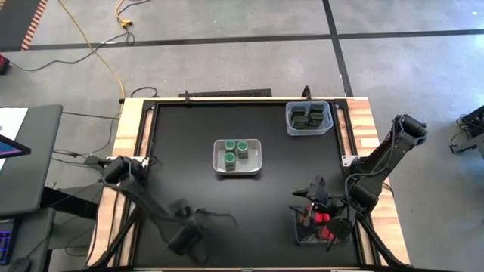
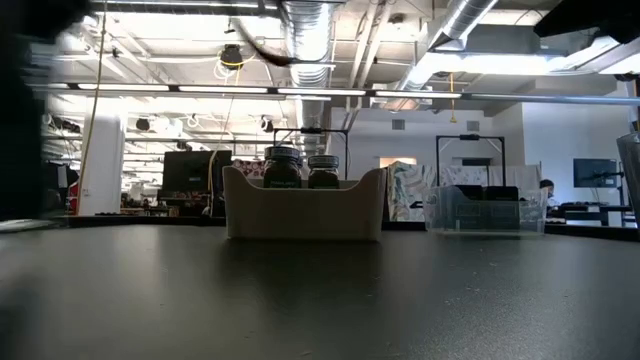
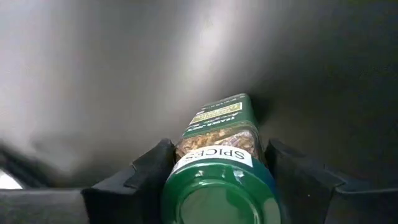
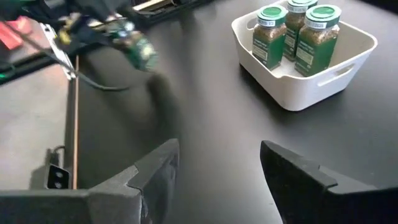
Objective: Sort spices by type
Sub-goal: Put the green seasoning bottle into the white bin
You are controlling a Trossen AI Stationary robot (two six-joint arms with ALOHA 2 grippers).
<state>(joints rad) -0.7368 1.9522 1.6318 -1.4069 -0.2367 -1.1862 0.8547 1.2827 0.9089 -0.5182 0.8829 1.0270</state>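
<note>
Nearby, white tray (image 1: 255, 156) with three jars (image 4: 297, 32)

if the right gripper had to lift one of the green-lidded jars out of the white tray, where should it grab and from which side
Grip a green-lidded jar by its lid or the neck just under it, coming straight down from above. The three jars stand upright and close together in the white tray, whose walls cover their lower bodies, so only the tops are free. The open right gripper looks wide enough.

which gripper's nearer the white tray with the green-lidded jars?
Close call; likely the right. The right gripper is open, toward the white tray's right-front side. The left gripper, carrying a jar, sits farther off at the front edge.
</note>
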